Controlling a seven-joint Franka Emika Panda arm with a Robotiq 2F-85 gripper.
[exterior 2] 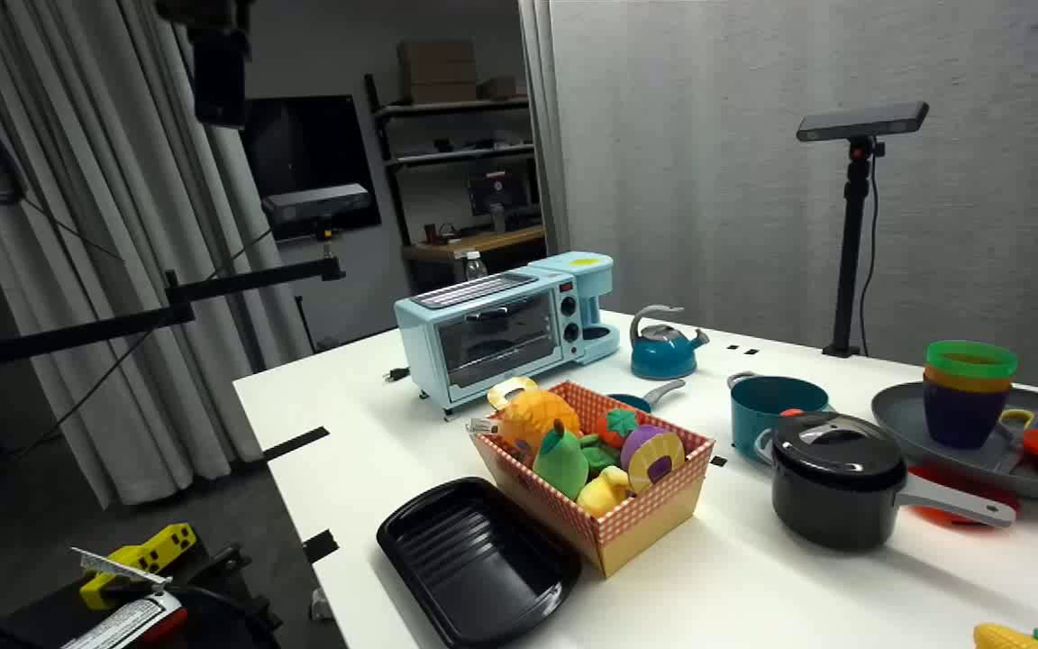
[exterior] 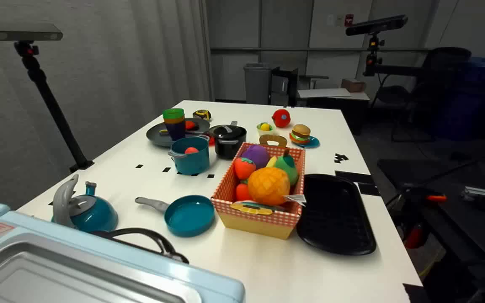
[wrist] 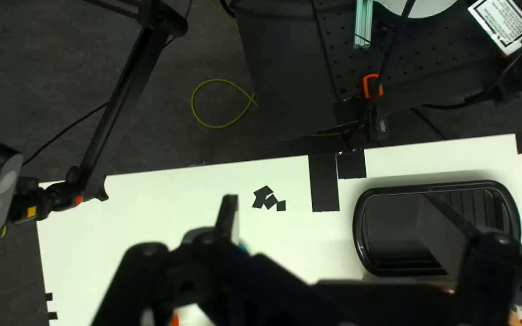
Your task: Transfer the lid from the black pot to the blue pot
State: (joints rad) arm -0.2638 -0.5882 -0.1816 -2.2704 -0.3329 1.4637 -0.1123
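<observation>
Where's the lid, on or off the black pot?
On: in both exterior views, the lid covers the black pot, while the blue pot stands uncovered.

One pot is black, another pot teal, the basket trim red-checked.

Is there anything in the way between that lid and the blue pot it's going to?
Nothing visible: the lid is on the black pot, right beside the blue pot. A reddish thing shows inside the blue pot; I cannot tell whether it sticks up enough to hinder the lid.
</observation>
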